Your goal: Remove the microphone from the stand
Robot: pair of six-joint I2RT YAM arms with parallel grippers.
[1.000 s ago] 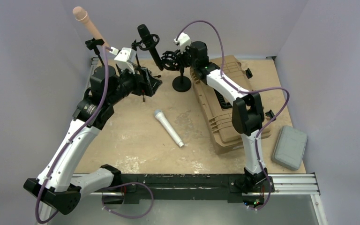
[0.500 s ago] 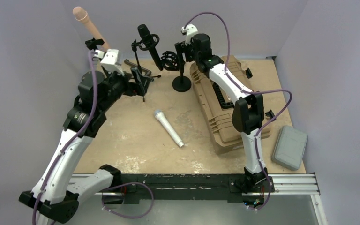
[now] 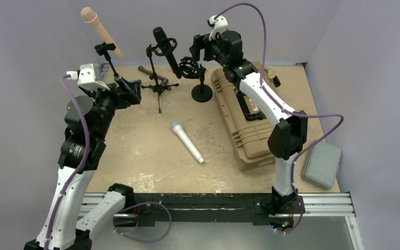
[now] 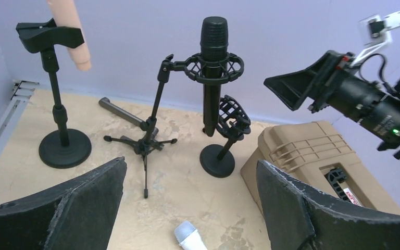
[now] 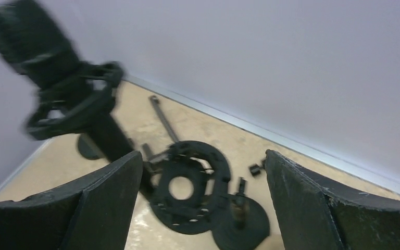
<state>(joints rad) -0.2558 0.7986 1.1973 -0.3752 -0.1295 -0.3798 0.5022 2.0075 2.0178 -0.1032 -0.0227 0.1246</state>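
A black microphone (image 3: 165,49) sits upright in a shock mount on a tripod stand (image 3: 159,86) at the back; it also shows in the left wrist view as the black microphone (image 4: 213,67). A beige microphone (image 3: 100,29) is clipped in a round-base stand at far left. A silver microphone (image 3: 187,141) lies loose on the table. Beside the tripod stands an empty shock mount (image 3: 189,67). My left gripper (image 3: 127,89) is open and holds nothing, left of the tripod. Raised above the empty mount (image 5: 185,187), my right gripper (image 3: 197,49) is open and holds nothing.
A tan hard case (image 3: 247,117) lies at the right under the right arm. A grey case (image 3: 322,163) rests on the board's right edge. A dark rod (image 4: 122,111) lies behind the tripod's legs. Walls close in behind and at the left.
My left arm has pulled back to the left, away from the tripod stand. My right gripper has risen from the empty shock mount and its jaws have opened wider.
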